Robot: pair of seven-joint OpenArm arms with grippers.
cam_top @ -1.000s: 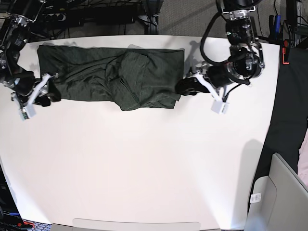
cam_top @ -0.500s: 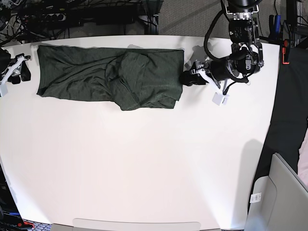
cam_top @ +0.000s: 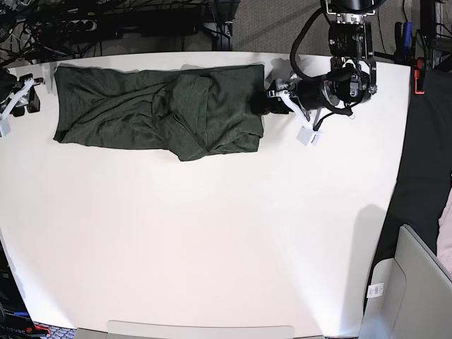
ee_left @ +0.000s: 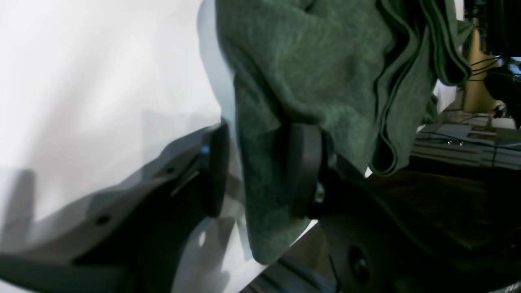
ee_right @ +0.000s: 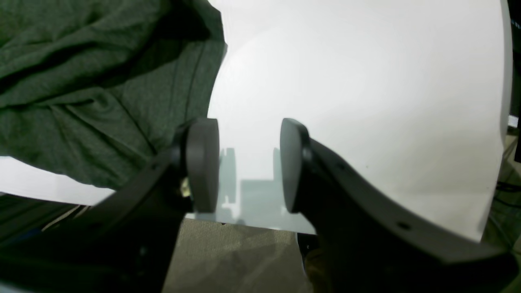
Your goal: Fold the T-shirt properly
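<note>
T-shirt (cam_top: 159, 113) lies along the far edge of the white surface (cam_top: 212, 240) in the base view, a long dark olive-green band folded over on itself with a thicker bunched layer right of its middle. That overhead view shows the whole spread of the garment and both arms at once: the left pincer (cam_top: 267, 104) meets the shirt's right end, while the right pincer (cam_top: 21, 102) sits just off its left end, apart from the cloth.

The left wrist view gives what the overhead cannot: the T-shirt (ee_left: 309, 81) edge hangs between the two dark pads (ee_left: 303, 169), with one pad against the fabric and a gap on the other side, so the left pincer (ee_left: 260, 171) stands open around the cloth rather than clamped on it. Hemmed folds drape at the upper right there.

The right wrist view shows the right pincer (ee_right: 248, 167) open and holding nothing, bare white surface (ee_right: 366, 81) between its pads (ee_right: 201, 162), and the T-shirt (ee_right: 89, 81) off to the left.
</note>
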